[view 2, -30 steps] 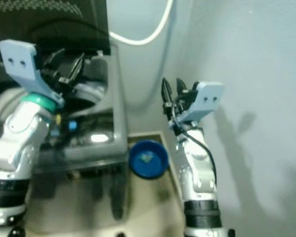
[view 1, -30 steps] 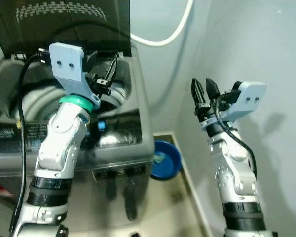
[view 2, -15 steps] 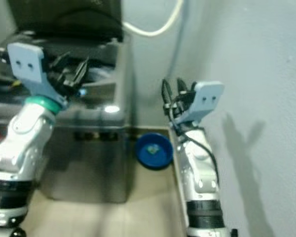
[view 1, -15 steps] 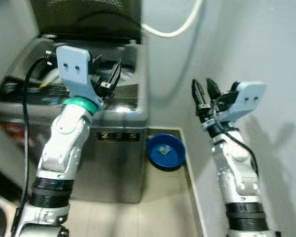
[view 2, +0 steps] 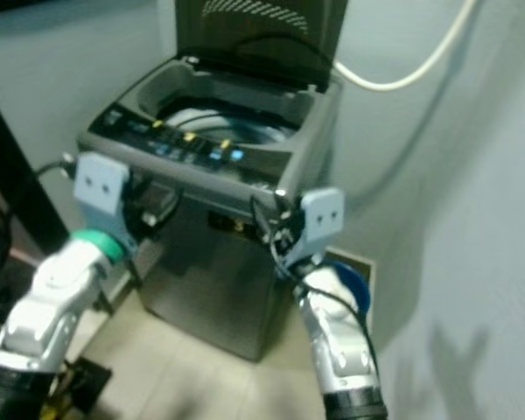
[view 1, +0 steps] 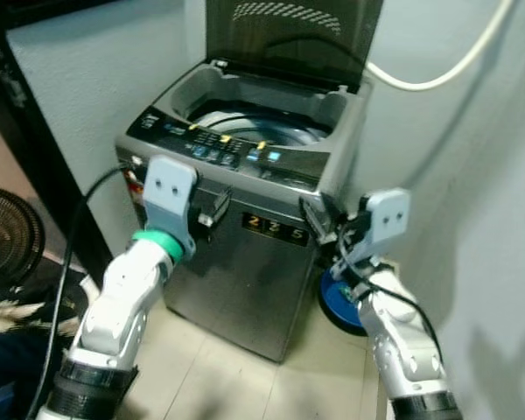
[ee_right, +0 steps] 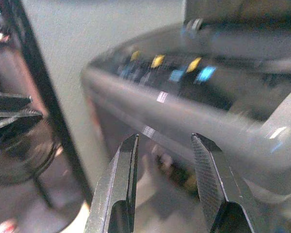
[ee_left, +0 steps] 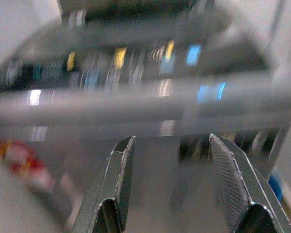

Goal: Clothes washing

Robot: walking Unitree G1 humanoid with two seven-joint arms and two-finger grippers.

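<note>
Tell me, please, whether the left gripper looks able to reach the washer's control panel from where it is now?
Probably yes: the left gripper, fingers open, hangs in front of the washer just below the control panel, with nothing between.

A blue bowl (view 1: 339, 302) sits on the floor (view 1: 236, 376) by the wall — a white hose (view 1: 437, 70) curves above, and a black fan (view 1: 9, 236) stands far left.
</note>
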